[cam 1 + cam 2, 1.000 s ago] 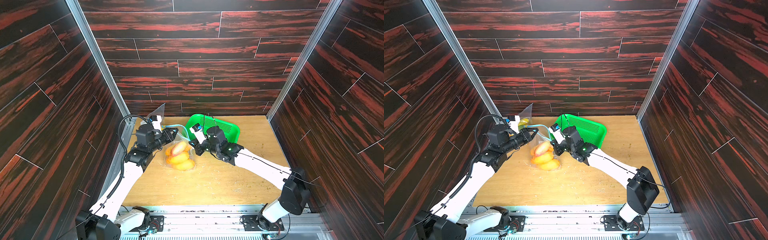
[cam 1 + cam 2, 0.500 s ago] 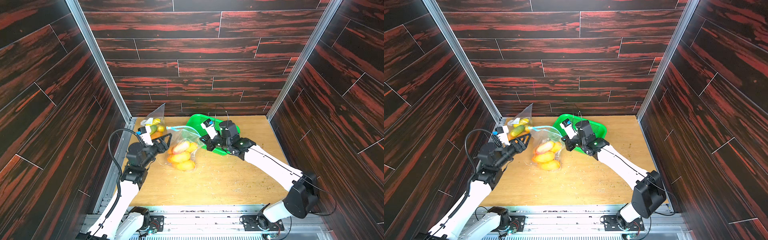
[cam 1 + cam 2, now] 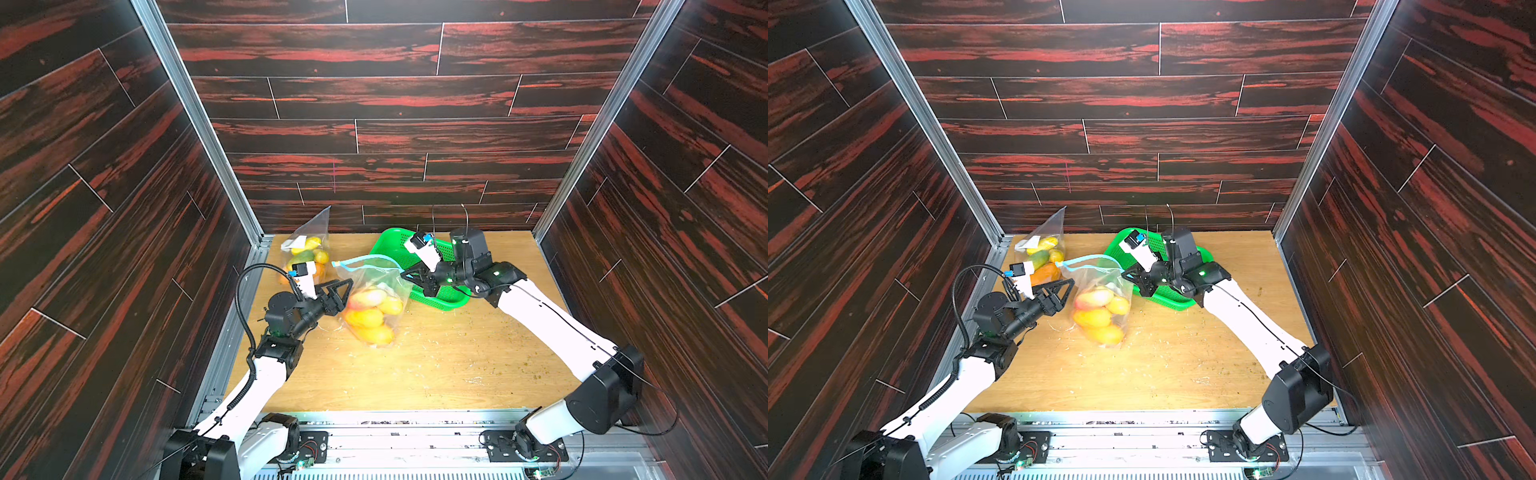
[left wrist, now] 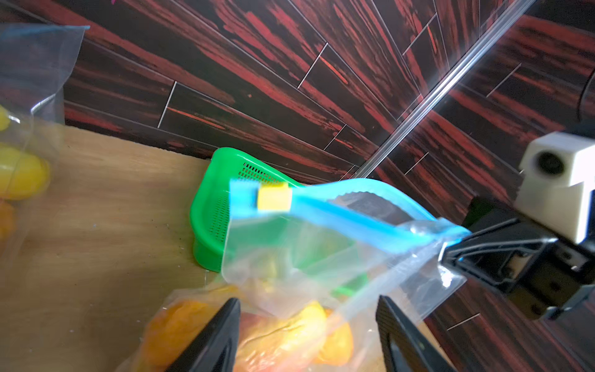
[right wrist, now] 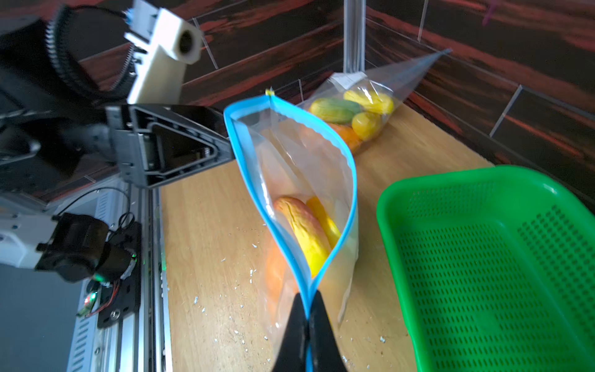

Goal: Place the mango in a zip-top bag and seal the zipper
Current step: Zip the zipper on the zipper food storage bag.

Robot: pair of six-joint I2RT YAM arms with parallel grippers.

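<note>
mangoes (image 3: 370,316) already inside zip-top bag (image 3: 384,276), mid-counter (image 3: 415,374), mouth gaping. right end effector (image 5: 307,302) pinched shut on zipper (image 5: 248,180) corner. left end effector (image 4: 307,299) jaws apart, empty, beside bag. tip: hold right taut, left grabs yellow slider (image 4: 274,196), drags toward right. slider lost in both top views, left wrist view kinda blurry.

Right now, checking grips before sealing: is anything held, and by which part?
The right gripper pinches the zip-top bag at one end of its blue zipper strip. The left gripper is open, holding nothing.
</note>
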